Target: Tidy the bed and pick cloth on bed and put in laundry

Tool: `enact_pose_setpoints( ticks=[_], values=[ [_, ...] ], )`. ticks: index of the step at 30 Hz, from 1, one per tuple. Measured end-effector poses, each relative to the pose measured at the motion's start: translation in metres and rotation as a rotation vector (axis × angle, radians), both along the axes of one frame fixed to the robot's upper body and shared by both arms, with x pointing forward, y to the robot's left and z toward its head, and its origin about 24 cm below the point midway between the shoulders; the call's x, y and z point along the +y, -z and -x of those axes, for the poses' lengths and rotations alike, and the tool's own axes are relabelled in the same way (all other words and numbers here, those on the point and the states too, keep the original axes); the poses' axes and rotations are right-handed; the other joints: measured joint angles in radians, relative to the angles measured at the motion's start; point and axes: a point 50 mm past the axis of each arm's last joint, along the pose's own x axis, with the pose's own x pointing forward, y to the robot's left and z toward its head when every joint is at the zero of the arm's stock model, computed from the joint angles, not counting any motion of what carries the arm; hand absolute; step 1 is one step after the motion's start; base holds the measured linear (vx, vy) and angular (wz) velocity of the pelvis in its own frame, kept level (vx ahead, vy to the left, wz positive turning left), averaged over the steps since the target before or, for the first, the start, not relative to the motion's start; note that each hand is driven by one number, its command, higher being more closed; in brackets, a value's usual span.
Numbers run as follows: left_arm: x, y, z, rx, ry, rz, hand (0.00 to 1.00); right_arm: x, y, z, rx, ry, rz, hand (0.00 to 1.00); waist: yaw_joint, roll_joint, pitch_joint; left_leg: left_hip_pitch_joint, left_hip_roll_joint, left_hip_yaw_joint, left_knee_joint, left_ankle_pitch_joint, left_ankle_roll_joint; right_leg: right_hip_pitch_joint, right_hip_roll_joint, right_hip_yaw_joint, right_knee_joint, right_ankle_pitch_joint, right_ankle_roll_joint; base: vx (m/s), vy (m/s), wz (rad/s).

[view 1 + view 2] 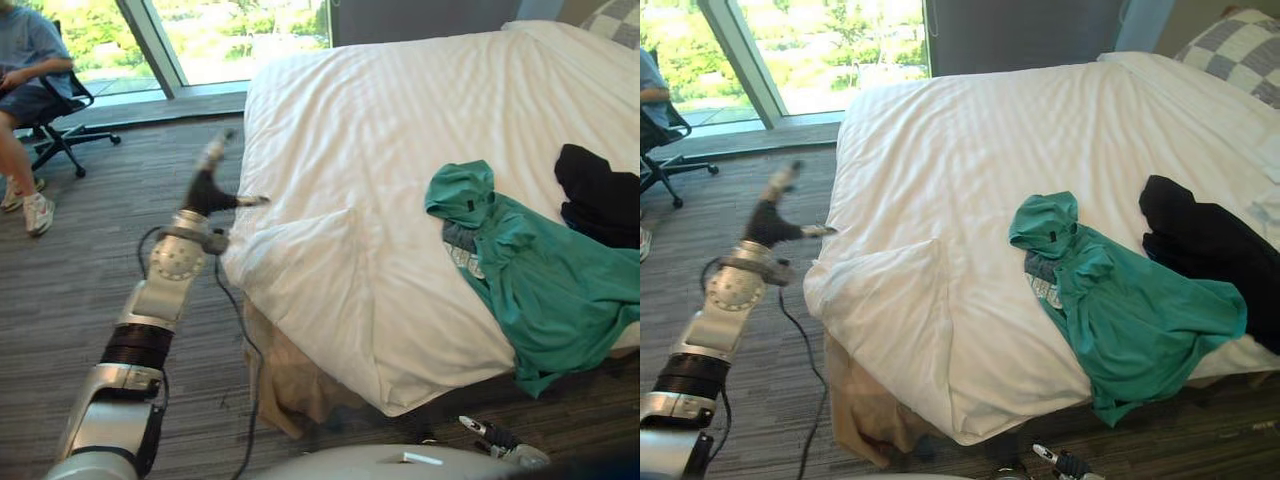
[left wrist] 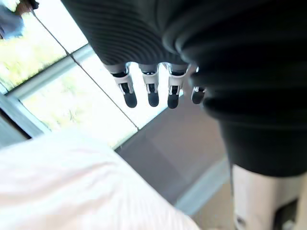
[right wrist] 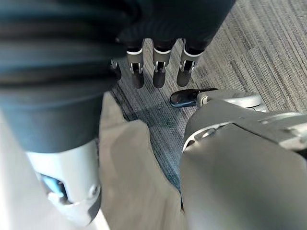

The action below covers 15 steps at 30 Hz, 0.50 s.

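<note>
A teal garment (image 1: 540, 270) lies spread near the bed's near right corner, partly hanging over the edge. A black garment (image 1: 600, 195) lies just beyond it on the white duvet (image 1: 400, 130). The duvet's near left corner (image 1: 300, 250) is folded back on itself. My left hand (image 1: 205, 190) is raised beside the bed's left edge, its fingers (image 2: 151, 91) straight and its thumb pointing at the duvet, holding nothing. My right hand (image 1: 497, 437) hangs low by the bed's foot, with its fingers (image 3: 158, 72) relaxed over the carpet and nothing in them.
A person (image 1: 25, 70) sits on an office chair (image 1: 60, 125) at the far left by the window. A checked pillow (image 1: 1240, 50) lies at the bed's head. The beige bed skirt (image 1: 285, 380) shows under the lifted corner. Grey carpet (image 1: 100, 240) runs along the bed's left side.
</note>
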Motion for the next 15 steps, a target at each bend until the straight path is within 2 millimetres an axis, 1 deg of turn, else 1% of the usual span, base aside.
enact_pose_setpoints(
  ticks=[2, 3, 7, 11, 15],
  values=[
    [-0.006, 0.018, 0.008, 0.087, 0.067, -0.025, 0.00, -0.001, 0.000, 0.003, 0.007, 0.002, 0.002, 0.00, -0.012, 0.000, 0.000, 0.001, 0.000, 0.001, -0.004, 0.000, 0.000, 0.003, 0.003, 0.000, -0.013, 0.006, 0.001, -0.01, -0.003, -0.03],
    [-0.007, 0.022, 0.009, 0.114, 0.089, -0.034, 0.00, -0.001, 0.001, 0.005, 0.012, 0.004, 0.004, 0.00, -0.011, -0.001, 0.000, 0.002, 0.000, 0.000, -0.008, 0.000, 0.000, 0.004, 0.003, 0.000, -0.015, 0.007, 0.001, 0.00, 0.000, 0.00],
    [-0.008, 0.025, 0.010, 0.158, 0.123, -0.057, 0.00, 0.001, 0.001, 0.005, 0.018, -0.008, 0.008, 0.00, -0.006, -0.004, -0.002, 0.006, 0.000, 0.000, -0.014, 0.001, -0.001, 0.006, 0.004, 0.000, -0.015, 0.009, 0.005, 0.00, 0.000, 0.00],
    [-0.005, 0.033, 0.011, 0.201, 0.093, -0.099, 0.00, 0.002, 0.001, 0.002, 0.019, -0.016, 0.021, 0.00, -0.008, -0.011, -0.005, 0.018, 0.000, 0.002, -0.016, 0.001, -0.001, 0.016, 0.004, 0.000, -0.021, 0.009, 0.005, 0.01, 0.001, 0.00],
    [0.003, 0.048, 0.012, 0.236, 0.003, -0.166, 0.00, 0.008, 0.003, 0.002, 0.030, -0.023, 0.015, 0.00, -0.010, -0.026, -0.013, 0.021, -0.001, 0.003, -0.016, 0.001, -0.001, 0.029, 0.005, 0.000, -0.030, 0.009, 0.004, 0.00, 0.000, 0.00]
  ],
)
